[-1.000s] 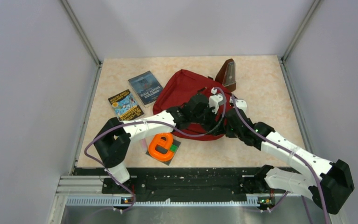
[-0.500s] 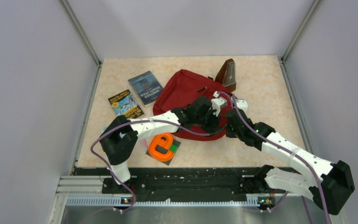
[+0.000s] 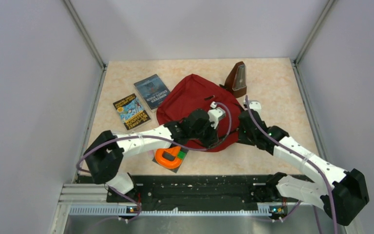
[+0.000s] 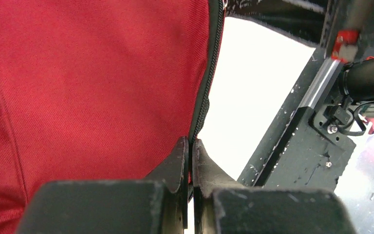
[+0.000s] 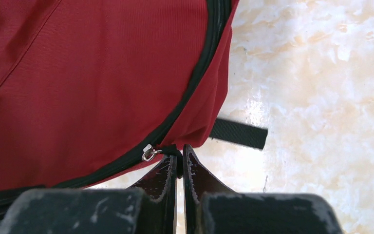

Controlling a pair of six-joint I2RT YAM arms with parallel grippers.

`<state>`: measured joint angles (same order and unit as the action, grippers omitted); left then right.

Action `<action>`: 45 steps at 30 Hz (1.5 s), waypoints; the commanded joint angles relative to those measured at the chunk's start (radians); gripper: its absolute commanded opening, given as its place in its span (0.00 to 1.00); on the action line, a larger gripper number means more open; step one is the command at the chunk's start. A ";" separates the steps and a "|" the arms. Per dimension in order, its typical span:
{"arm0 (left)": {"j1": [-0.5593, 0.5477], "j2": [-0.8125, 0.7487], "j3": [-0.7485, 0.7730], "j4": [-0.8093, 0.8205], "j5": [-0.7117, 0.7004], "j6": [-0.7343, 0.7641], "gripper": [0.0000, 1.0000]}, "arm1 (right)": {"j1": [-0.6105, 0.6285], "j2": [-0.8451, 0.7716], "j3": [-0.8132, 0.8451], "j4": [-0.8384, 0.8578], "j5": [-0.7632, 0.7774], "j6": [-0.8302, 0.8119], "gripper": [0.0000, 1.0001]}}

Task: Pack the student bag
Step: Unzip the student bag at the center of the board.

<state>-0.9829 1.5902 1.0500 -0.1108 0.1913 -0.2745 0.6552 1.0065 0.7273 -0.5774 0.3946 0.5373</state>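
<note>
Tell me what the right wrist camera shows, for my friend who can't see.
The right hand, pinched shut, grips the black zipper pull beside a silver ring on the red backpack. A black strap pokes out onto the beige marbled table.

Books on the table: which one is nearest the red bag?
The dark blue book, lying farther back, with its corner right beside the red bag. The colourful book with yellow lettering sits further left.
</note>
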 commanded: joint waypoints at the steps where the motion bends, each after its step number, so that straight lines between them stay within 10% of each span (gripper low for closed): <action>1: 0.002 -0.120 -0.100 -0.101 -0.100 -0.005 0.00 | -0.077 0.041 0.057 0.090 0.002 -0.096 0.00; 20: 0.001 -0.365 -0.180 -0.284 -0.330 0.019 0.00 | -0.269 0.263 0.215 0.183 -0.176 -0.251 0.00; 29: 0.004 -0.192 0.041 -0.163 -0.364 -0.002 0.59 | -0.269 0.189 0.184 0.207 -0.348 -0.232 0.00; 45: 0.020 0.114 0.349 -0.139 -0.205 -0.022 0.66 | -0.269 0.136 0.227 0.097 -0.388 -0.209 0.00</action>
<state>-0.9688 1.7161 1.3766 -0.2962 -0.0658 -0.2798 0.3943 1.1778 0.8867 -0.4637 0.0170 0.3244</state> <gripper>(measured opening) 0.651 0.014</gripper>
